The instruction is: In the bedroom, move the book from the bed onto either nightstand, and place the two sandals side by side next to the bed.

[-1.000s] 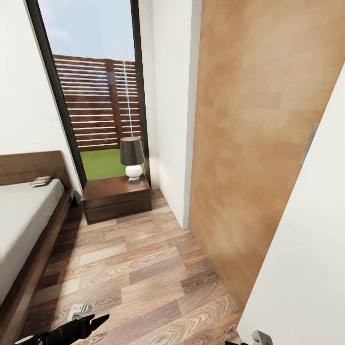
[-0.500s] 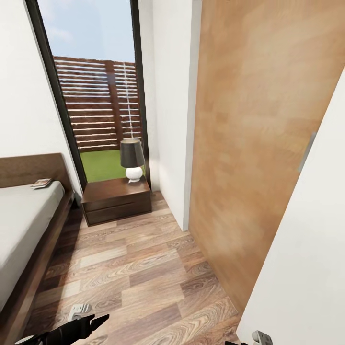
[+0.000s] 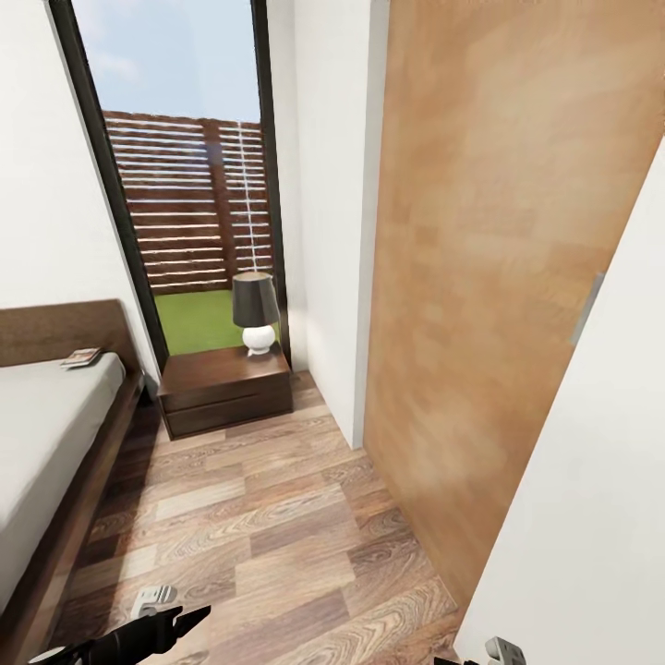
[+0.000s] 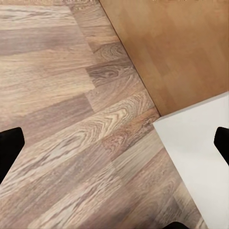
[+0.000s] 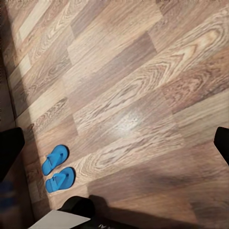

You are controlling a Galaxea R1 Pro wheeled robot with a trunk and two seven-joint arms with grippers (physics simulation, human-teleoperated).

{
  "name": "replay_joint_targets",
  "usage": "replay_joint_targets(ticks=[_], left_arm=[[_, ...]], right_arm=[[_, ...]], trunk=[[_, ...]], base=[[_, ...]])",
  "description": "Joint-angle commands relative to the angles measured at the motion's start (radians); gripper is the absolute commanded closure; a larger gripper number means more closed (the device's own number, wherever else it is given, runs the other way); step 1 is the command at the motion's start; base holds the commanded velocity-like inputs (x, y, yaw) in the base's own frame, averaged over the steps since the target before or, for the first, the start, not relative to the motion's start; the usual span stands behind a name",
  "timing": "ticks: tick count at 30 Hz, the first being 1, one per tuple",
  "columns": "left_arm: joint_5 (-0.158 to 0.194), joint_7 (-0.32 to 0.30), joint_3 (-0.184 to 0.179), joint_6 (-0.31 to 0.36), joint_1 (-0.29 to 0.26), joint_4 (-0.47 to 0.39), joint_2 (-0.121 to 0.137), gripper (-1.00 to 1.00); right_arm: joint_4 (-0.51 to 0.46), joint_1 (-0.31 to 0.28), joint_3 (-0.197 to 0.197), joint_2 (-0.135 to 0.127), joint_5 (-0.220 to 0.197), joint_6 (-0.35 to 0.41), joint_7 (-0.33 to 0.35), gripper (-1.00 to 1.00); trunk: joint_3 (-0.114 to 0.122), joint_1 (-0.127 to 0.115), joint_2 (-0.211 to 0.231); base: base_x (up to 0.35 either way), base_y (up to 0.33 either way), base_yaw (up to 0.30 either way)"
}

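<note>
At far left of the head view, the bed is seen with its off-white mattress and dark brown frame, its headboard set against the white wall. Near the headboard end of the mattress, the book lies flat, too small for its cover to be read. Just right of the bed, apart from it by a narrow gap, the nightstand stands on the wood-plank floor, in front of the tall black-framed window. A lamp with a dark shade and a white round base is placed on the right rear part of the glossy top. Right of the window a white wall is seen, and further right a light wooden door panel stands at an angle. At the bottom edge of the head view, the left gripper is seen as a dark shape low over the floor.

In the left wrist view, the two dark fingertips are held wide apart, with nothing between them but floor, door panel and a white surface. In the right wrist view, the right gripper's fingertips are likewise spread, nothing being grasped. The two sandals are seen on the floor there, bright blue, lying side by side and almost touching.
</note>
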Motion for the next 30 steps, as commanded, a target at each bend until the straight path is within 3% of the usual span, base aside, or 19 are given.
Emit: replay_joint_targets(ticks=[1, 14, 30], left_arm=[[-0.01, -0.004, 0.008, -0.002, -0.001, 0.0, 0.0, -1.0], [-0.01, -0.002, 0.008, -0.003, -0.001, 0.0, 0.0, -1.0], [-0.009, 0.0, 0.01, -0.006, -0.001, 0.0, 0.0, -1.0]], right_arm=[[-0.002, -0.001, -0.008, 0.0, 0.004, 0.009, 0.006, -1.0], [-0.002, -0.001, -0.008, 0.0, 0.004, 0.009, 0.006, -1.0], [-0.002, -0.001, -0.008, 0.0, 0.004, 0.009, 0.005, -1.0]], trunk=[[0.002, -0.004, 0.007], [0.043, -0.054, 0.098], [0.043, -0.054, 0.098]], base=[[0.0, 0.0, 0.0], [0.0, 0.0, 0.0], [0.009, -0.013, 0.0]])
